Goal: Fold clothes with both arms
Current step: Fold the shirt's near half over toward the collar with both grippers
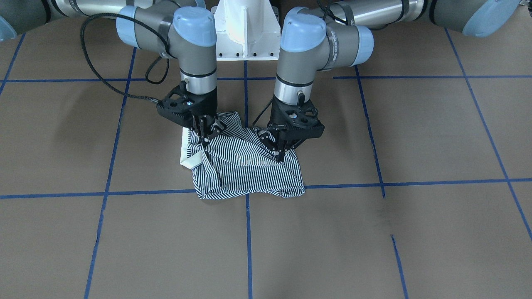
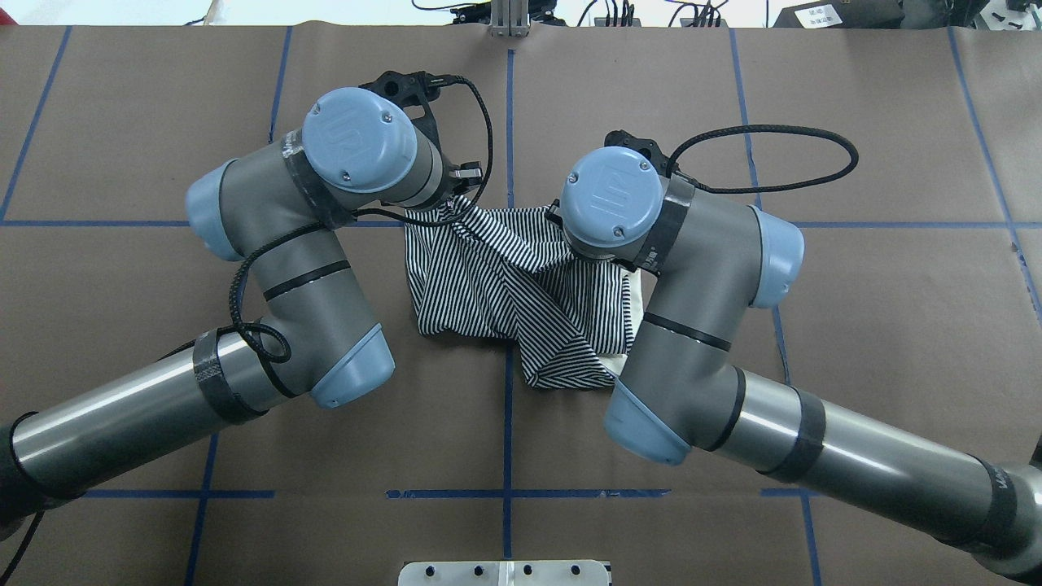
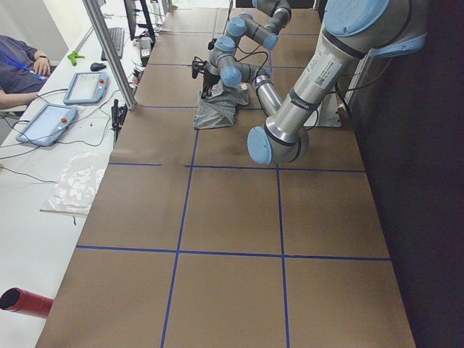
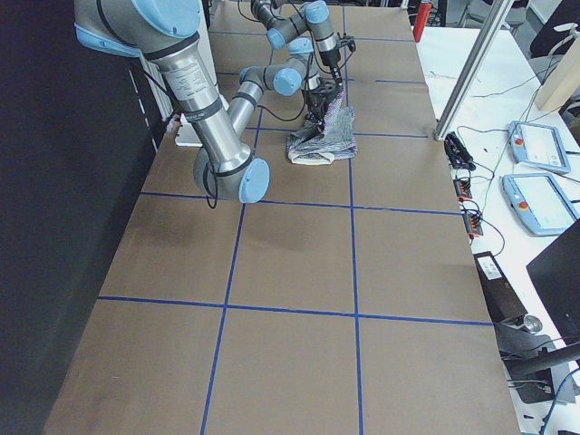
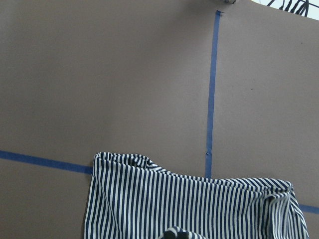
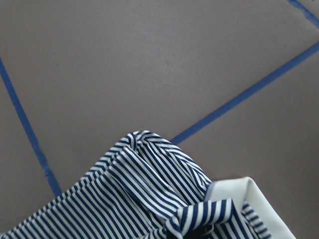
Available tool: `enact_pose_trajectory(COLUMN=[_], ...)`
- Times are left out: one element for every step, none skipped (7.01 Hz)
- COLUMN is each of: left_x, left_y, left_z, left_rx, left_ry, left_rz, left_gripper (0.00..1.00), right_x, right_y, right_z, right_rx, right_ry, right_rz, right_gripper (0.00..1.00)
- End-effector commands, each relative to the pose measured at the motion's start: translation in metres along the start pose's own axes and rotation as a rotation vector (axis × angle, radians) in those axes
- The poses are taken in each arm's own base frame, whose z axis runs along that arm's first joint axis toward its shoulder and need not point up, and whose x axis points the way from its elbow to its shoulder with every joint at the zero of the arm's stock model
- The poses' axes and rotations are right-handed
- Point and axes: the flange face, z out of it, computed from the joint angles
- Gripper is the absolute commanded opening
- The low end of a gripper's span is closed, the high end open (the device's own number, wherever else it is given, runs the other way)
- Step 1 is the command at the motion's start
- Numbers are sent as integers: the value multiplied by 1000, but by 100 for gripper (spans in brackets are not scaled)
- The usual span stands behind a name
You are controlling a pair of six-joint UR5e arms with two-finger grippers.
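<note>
— Polo shirt: where does it lie?
— Crumpled at the table's middle. Left gripper and right gripper each clamp closed on a fold of its striped cloth.

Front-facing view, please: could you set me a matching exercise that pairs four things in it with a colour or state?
1. polo shirt
2. collar
3. left gripper
4. tape lines

A. blue, laid in a grid
B. cream, beside the right gripper
C. pinching striped cloth, on this view's right
D. bunched, navy-and-white stripes

Pairs: 1-D, 2-B, 3-C, 4-A.
</note>
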Motion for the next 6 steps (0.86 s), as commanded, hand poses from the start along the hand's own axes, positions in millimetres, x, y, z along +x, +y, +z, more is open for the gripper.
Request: enact_pose_trajectory(left_x=[-13,-20,-25,-29,-29,-33], left_y=[-6,-4,-4,-4,-4,-3], left_z=[46,60,71,78,78,80], left_rx=[2,-6,-10,-10,-9,-15], left_ry=[-26,-55,-72,-71,-68,-71], left_rz=[13,32,36,40,40,80], left_gripper=[0,0,0,0,0,67], right_x=[-27,-31,-29,-28,-28,-28], right_y=[-20,-27,-30,-34,-35,-34], right_z=[55,65,76,80,80,80], right_rx=[24,31,33,39,38,39], right_ry=[16,20,31,38,37,38], right_rz=[6,4,-3,-7,-18,-92], right_gripper=[0,0,0,0,0,93])
